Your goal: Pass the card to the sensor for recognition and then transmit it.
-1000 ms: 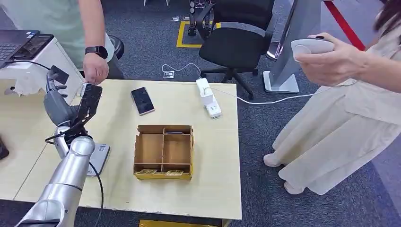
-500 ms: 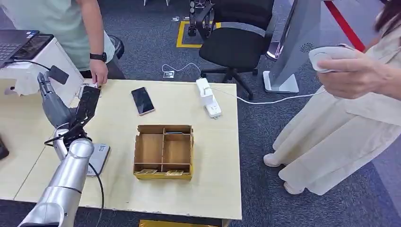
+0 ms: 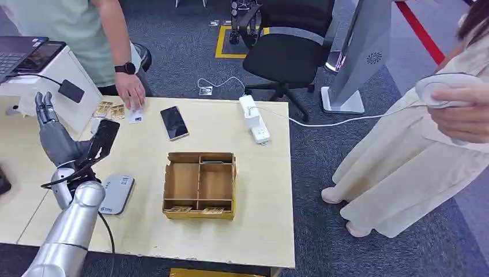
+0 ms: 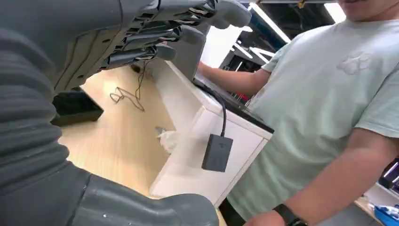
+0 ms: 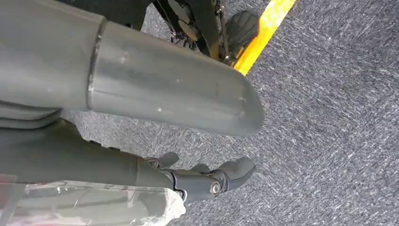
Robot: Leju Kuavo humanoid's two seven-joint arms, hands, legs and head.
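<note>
While my left hand (image 3: 55, 135) is hovering above the counter (image 3: 259, 190) with nothing in it, the fingers (image 3: 43, 109) are standing straight and spread apart. In the left wrist view the fingers (image 4: 188, 33) are likewise extended, with no card between them. My right hand (image 5: 207, 181) is hanging by my side over the carpet; its fingers are looking loosely curled and holding nothing that I can make out.

Cards (image 3: 109, 109) are lying at the far left corner of the counter, and a person's hand (image 3: 131, 95) is resting on a white card (image 3: 135, 117) just beside them. The sensor (image 3: 115, 193) is sitting on the counter near my left forearm. The divided box (image 3: 199, 184) is sitting mid-counter.

I am judging the pickup step as not yet begun, since no card is in my fingers. The next move is calling for a reach to the far corner, a pinch on one card, then a flat pass over the sensor. The person's hand is occupying that area, so clearance is needing a check first.
</note>
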